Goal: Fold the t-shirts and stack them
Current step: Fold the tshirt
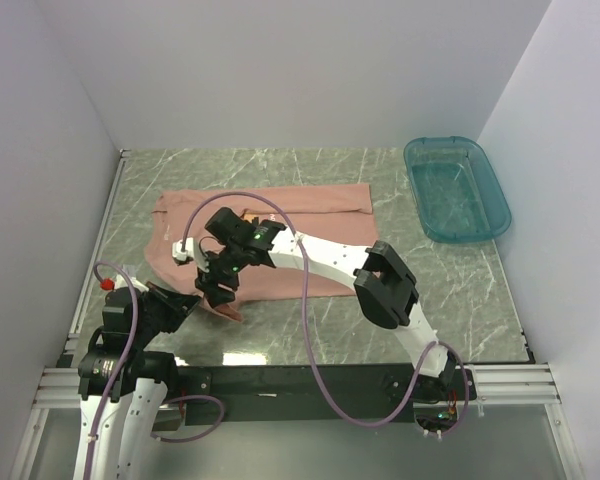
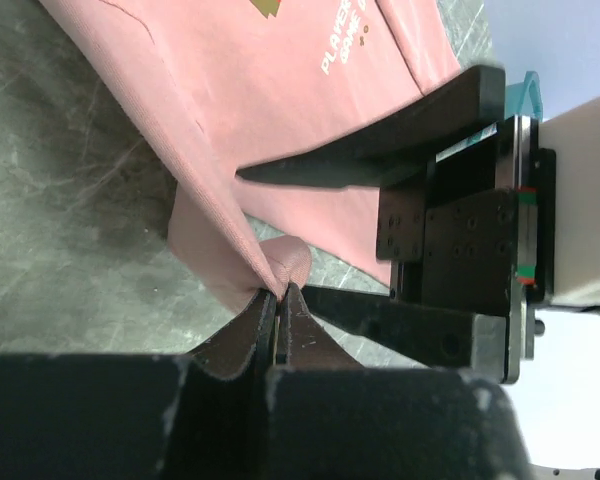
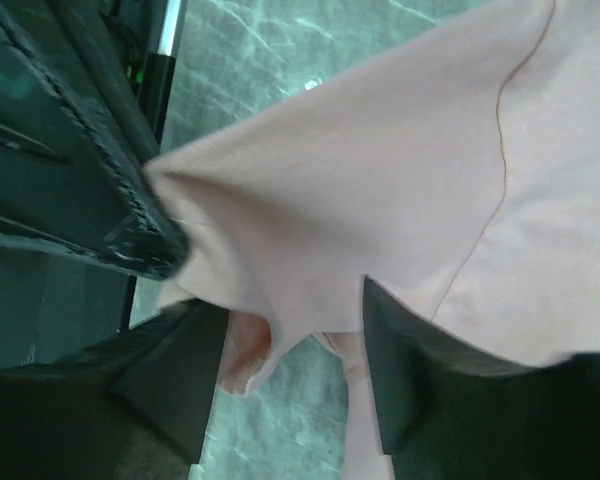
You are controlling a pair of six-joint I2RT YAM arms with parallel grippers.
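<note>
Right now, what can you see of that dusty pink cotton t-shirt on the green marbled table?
The dusty pink t-shirt looks like soft cotton, with small white lettering on its print. It lies mostly flat in a rough rectangle on the green marbled table, left of centre. Its near corner is raised off the surface: the left gripper is shut on a pinched fold there, and the right gripper is open, its fingers either side of the same bunched cloth.

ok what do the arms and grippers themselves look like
White links with black joint housings on the left arm and right arm, each trailed by a looping lilac cable. Small green lights glow on the right arm's wrist. The left gripper and right gripper are black, with wedge fingers.
</note>
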